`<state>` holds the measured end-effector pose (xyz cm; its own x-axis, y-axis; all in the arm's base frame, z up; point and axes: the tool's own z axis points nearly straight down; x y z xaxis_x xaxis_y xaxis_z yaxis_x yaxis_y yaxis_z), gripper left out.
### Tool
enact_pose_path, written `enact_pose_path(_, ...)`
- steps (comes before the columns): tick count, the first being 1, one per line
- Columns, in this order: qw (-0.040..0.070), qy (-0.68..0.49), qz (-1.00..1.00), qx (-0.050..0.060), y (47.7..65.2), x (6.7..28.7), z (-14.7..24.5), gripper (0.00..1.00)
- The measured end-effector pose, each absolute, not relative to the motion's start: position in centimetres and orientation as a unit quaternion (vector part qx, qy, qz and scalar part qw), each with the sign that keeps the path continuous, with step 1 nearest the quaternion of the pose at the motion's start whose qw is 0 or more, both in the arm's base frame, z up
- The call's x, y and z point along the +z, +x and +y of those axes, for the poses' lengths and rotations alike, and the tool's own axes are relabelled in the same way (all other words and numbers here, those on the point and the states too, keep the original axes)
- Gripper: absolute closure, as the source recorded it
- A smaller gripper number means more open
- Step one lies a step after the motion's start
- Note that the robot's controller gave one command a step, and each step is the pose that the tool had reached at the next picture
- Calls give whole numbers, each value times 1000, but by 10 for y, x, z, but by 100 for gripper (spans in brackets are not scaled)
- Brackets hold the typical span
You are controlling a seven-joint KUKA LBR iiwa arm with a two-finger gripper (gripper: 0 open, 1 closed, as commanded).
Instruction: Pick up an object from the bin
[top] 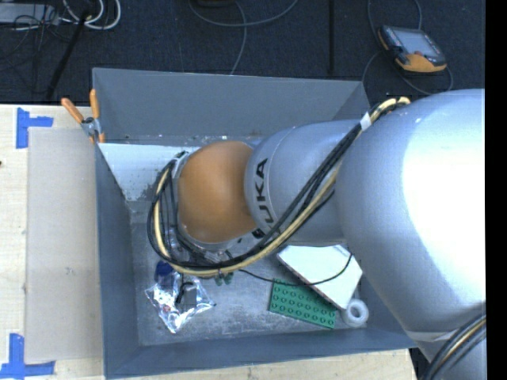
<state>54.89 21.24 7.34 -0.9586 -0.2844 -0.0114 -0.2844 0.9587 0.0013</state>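
Observation:
My gripper [188, 292] reaches down under the arm's wrist into the front left part of the bin. Its dark tip sits in a crumpled silvery wrapper with a blue patch [173, 303], which lies on the bin floor. Most of the gripper is hidden by the wrist above it. Whether the wrapper is gripped cannot be made out.
A green studded plate [302, 304] lies flat at the front middle. A white flat slab [321, 272] lies tilted to its right, partly under the arm. A small white ring [357, 313] sits at the front right. The arm covers the bin's right and middle.

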Motion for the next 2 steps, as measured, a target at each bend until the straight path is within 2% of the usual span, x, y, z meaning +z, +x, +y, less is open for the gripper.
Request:
enact_pose_path(1, 1, -142, 990, 0, 547, 71, 211, 100)
enact_pose_path(2, 4, -144, 990, 0, 511, 264, 164, 100)
